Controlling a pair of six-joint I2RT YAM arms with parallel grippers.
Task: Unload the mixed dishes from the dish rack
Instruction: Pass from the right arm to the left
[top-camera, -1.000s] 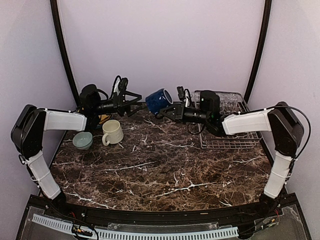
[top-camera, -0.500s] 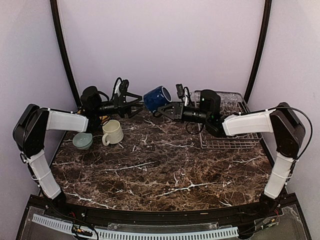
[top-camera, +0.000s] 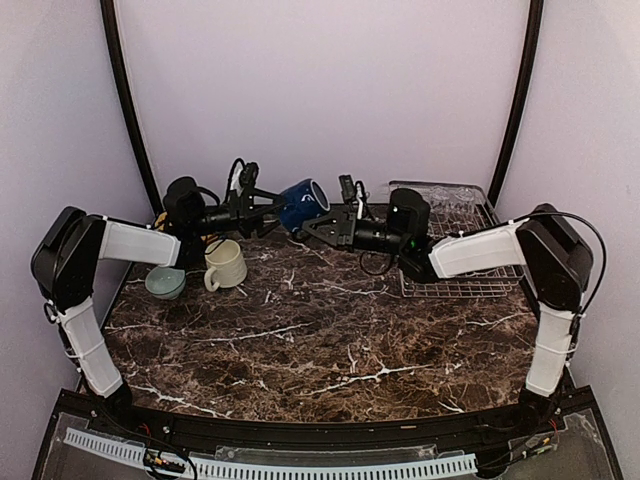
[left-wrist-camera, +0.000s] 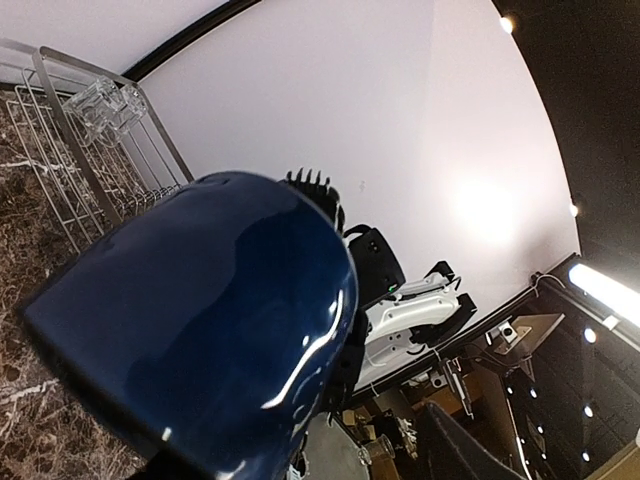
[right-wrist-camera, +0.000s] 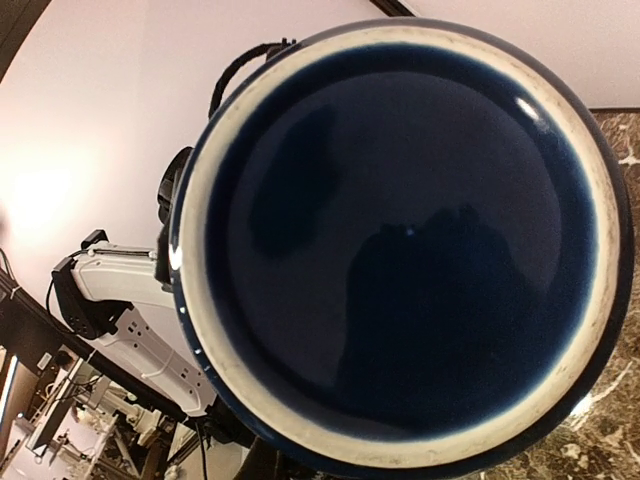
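Observation:
The dark navy mug (top-camera: 300, 204) hangs in the air on its side at the back middle of the table, between my two grippers. My right gripper (top-camera: 320, 224) is shut on it from the right. Its fingers are hidden in the right wrist view, where the mug's base (right-wrist-camera: 400, 240) fills the frame. My left gripper (top-camera: 267, 207) is open, its spread fingers at the mug's left end. The mug's side (left-wrist-camera: 200, 320) fills the lower left part of the left wrist view. The dish rack (top-camera: 470, 288) stands at the back right, with the clear glass tumbler (top-camera: 455, 200) in it.
The cream mug (top-camera: 224, 265) and the small pale greenish bowl (top-camera: 165, 281) stand on the marble table under my left arm. The rack (left-wrist-camera: 70, 150) with the tumbler (left-wrist-camera: 105, 100) also shows in the left wrist view. Walls close in the back and both sides.
My right gripper has carried the navy mug to the left, up to my left gripper. The left gripper has barely moved and now meets the mug.

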